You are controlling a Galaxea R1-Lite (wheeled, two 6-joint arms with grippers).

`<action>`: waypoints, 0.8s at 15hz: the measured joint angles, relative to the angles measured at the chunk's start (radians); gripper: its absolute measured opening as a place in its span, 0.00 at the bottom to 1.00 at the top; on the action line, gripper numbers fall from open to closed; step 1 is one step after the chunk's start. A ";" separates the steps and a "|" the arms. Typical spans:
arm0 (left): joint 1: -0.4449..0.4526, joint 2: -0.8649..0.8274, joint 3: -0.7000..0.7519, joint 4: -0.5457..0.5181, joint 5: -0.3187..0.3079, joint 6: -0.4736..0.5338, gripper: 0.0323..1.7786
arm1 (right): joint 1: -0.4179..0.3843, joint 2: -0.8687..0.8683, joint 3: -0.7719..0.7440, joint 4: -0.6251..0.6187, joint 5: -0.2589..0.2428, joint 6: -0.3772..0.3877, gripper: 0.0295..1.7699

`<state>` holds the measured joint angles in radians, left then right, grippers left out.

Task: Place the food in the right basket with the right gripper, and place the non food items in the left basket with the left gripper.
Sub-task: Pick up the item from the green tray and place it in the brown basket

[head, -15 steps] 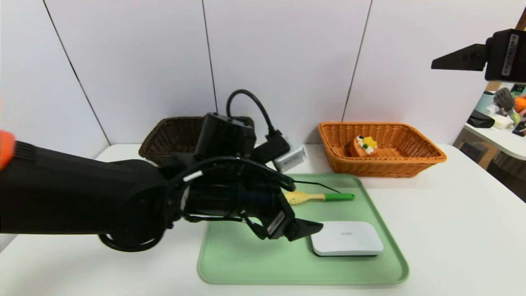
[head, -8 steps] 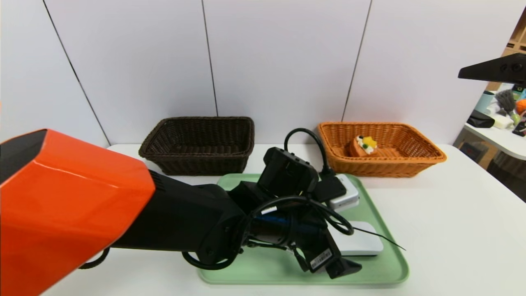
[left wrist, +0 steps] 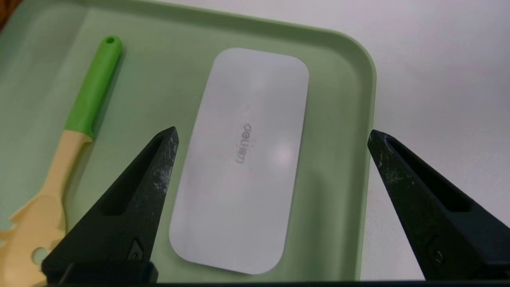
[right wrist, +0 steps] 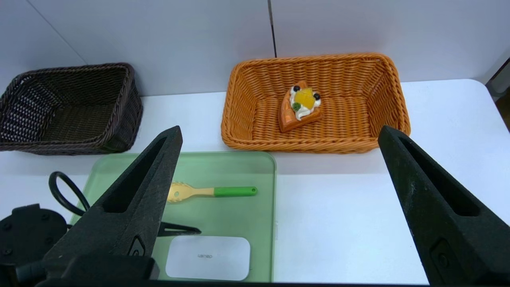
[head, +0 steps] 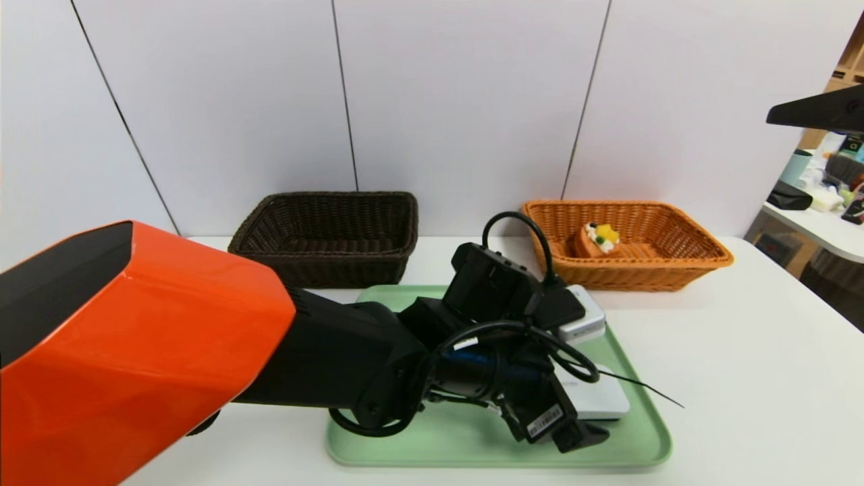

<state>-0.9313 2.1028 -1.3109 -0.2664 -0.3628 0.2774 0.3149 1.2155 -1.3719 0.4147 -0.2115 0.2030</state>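
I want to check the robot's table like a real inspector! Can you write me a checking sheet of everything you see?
Surface: white table with a green tray on it.
Job's things: toy cake lies in the orange basket; white device and green-handled utensil lie on the tray; dark basket holds nothing seen.
Clutter: nothing seen on the table.
Grippers: left gripper open, low over the white device, not touching it; right gripper open, raised at the right, holding nothing.
Cables: black cable loop on the left wrist.
Surroundings: white wall panels; another table with assorted items far right.
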 joint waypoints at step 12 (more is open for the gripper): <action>0.013 0.091 -0.059 0.037 -0.014 -0.017 0.95 | 0.004 -0.031 0.017 0.000 0.001 0.003 0.96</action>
<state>-0.9187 2.1943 -1.3696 -0.2298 -0.3770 0.2602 0.3185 1.1849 -1.3551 0.4151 -0.2100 0.2057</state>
